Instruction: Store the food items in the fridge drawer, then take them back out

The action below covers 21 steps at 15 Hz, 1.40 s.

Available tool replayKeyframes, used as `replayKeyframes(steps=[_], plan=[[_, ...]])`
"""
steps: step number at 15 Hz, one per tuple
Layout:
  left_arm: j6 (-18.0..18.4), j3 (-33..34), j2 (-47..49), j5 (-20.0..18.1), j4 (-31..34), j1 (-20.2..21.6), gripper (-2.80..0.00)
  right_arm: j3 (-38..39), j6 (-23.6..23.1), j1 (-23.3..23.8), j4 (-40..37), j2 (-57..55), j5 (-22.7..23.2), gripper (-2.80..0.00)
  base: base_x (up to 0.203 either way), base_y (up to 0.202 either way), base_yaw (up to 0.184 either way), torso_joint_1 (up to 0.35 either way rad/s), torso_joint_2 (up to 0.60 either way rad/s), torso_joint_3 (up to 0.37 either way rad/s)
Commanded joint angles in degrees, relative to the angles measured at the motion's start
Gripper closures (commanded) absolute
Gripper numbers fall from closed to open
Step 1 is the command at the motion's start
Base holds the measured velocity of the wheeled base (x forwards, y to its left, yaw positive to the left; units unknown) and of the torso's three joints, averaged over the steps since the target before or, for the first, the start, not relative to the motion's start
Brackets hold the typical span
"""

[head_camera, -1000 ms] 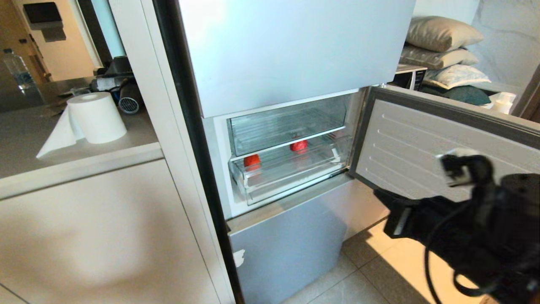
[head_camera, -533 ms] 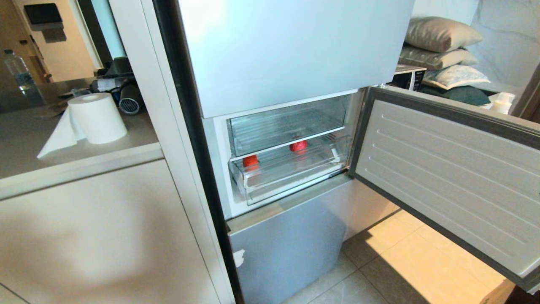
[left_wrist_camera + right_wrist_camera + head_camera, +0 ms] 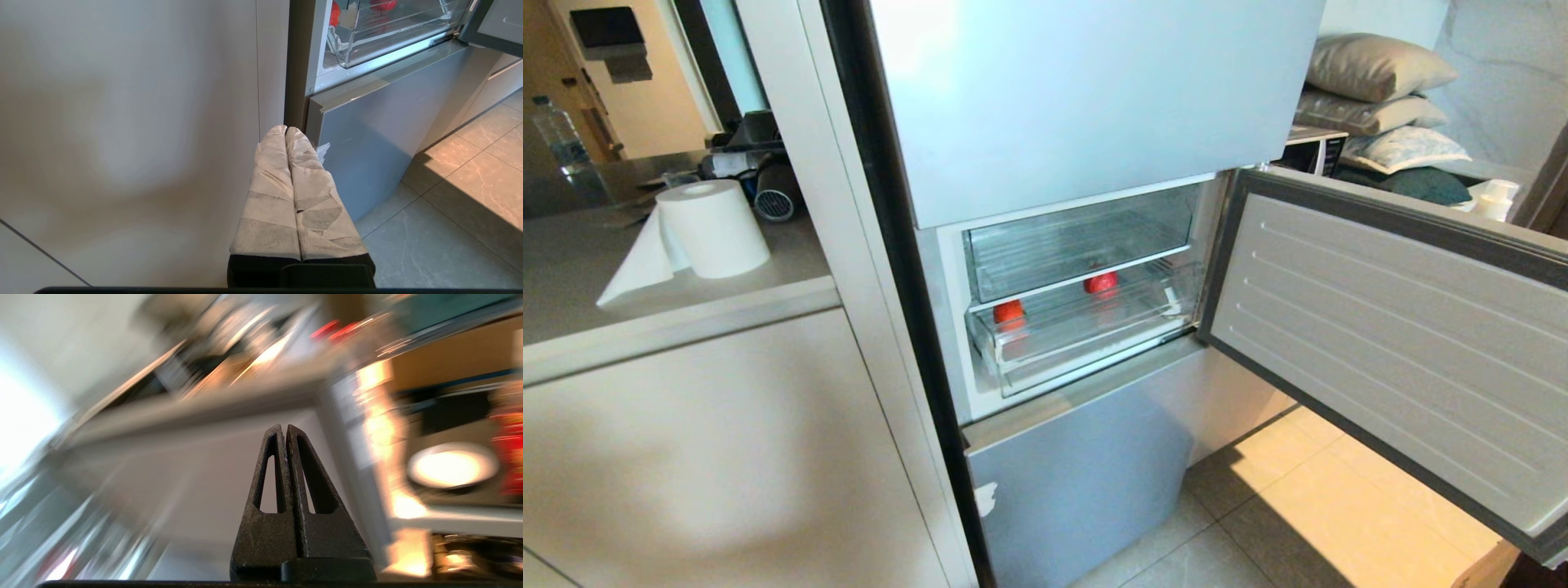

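Observation:
Two red food items lie in the clear fridge drawer (image 3: 1086, 359): one (image 3: 1009, 312) near its front left corner, one (image 3: 1101, 282) further back. The drawer stands pulled out a little under a similar clear bin. Both lumps also show from the left wrist, the front one (image 3: 334, 13) and the rear one (image 3: 383, 5), inside the fridge drawer (image 3: 392, 41). My left gripper (image 3: 285, 130), wrapped in white tape, is shut and empty, low in front of the cabinet beside the fridge. My right gripper (image 3: 284, 427) is shut and empty, outside the head view, with blurred surroundings.
The fridge compartment door (image 3: 1388, 327) swings open to the right over the tiled floor (image 3: 1307, 506). A pale silvery-blue lower front (image 3: 1086, 482) sits below the drawer. A paper roll (image 3: 707, 229) stands on the counter (image 3: 645, 310) at left. Pillows (image 3: 1380, 90) are stacked at the back right.
My right arm, which was in front of the open door at lower right one second ago, has left the head view. The food items and drawer have not moved.

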<state>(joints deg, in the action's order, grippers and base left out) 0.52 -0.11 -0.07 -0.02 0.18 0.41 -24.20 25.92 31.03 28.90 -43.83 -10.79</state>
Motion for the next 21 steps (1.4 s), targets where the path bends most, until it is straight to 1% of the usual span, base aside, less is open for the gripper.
replayKeyframes(steps=[1,3,4,5,8,10,12,13,14,15,17,18,19,20,21], plan=[[0.0,-0.06,0.07,0.01,-0.01,0.02,0.0,-1.62,2.51,16.36,0.34,-2.23,8.06,0.0,0.0,0.0,0.0,0.0,0.0,0.0],[0.0,0.02,0.07,-0.06,-0.01,0.02,0.0,-3.27,7.09,32.54,3.1,-5.59,17.3,0.0,0.0,0.0,0.0,0.0,0.0,0.0],[0.0,-0.01,0.07,-0.06,-0.01,0.02,0.0,-3.79,9.43,37.76,5.72,-7.88,20.91,0.0,0.0,0.0,0.0,0.0,0.0,0.0],[0.0,-0.01,0.07,0.02,-0.01,0.02,0.0,-4.07,11.37,40.72,8.9,-11.58,22.57,0.0,0.0,0.0,0.0,0.0,0.0,0.0],[0.0,0.01,0.07,0.02,-0.01,0.02,0.0,-5.92,16.51,42.45,15.48,-26.77,26.49,0.0,0.0,0.0,0.0,0.0,0.0,0.0],[0.0,0.0,0.07,-0.03,-0.01,0.02,0.0,-8.75,21.22,42.86,17.49,-34.96,31.25,0.0,0.0,0.0,0.0,0.0,0.0,0.0],[0.0,0.02,0.07,-0.06,-0.01,0.02,0.0,-13.54,28.7,43.04,18.1,-42.64,39.1,0.0,0.0,0.0,0.0,0.0,0.0,0.0],[0.0,-0.01,0.07,0.02,-0.01,0.02,0.0,-15.95,32.36,43.09,18.06,-45.35,43.12,0.0,0.0,0.0,0.0,0.0,0.0,0.0],[0.0,0.02,0.07,0.02,-0.01,0.02,0.0,-18.23,35.69,43.17,18.0,-47.67,46.2,0.0,0.0,0.0,0.0,0.0,0.0,0.0],[0.0,0.02,0.07,0.02,-0.01,0.02,0.0,-19.75,37.39,43.16,17.97,-49.59,47.54,0.0,0.0,0.0,0.0,0.0,0.0,0.0],[0.0,0.02,0.07,-0.03,-0.01,0.02,0.0,-22.15,38.91,42.89,17.95,-53.15,49.78,0.0,0.0,0.0,0.0,0.0,0.0,0.0],[0.0,-0.07,0.07,-0.06,-0.01,0.02,0.0,-24.05,40.55,42.29,17.92,-55.32,51.28,0.0,0.0,0.0,0.0,0.0,0.0,0.0],[0.0,0.0,0.07,0.01,-0.01,0.02,0.0,-25.17,43.45,41.61,17.73,-56.19,53.28,0.0,0.0,0.0,0.0,0.0,0.0,0.0],[0.0,0.0,0.07,0.02,-0.01,0.02,0.0,-25.59,46.4,40.52,17.08,-56.59,56.68,0.0,0.0,0.0,0.0,0.0,0.0,0.0],[0.0,-0.05,0.07,0.02,-0.01,0.02,0.0,-25.7,47.14,39.86,15.64,-57.06,58.4,0.0,0.0,0.0,0.0,0.0,0.0,0.0]])
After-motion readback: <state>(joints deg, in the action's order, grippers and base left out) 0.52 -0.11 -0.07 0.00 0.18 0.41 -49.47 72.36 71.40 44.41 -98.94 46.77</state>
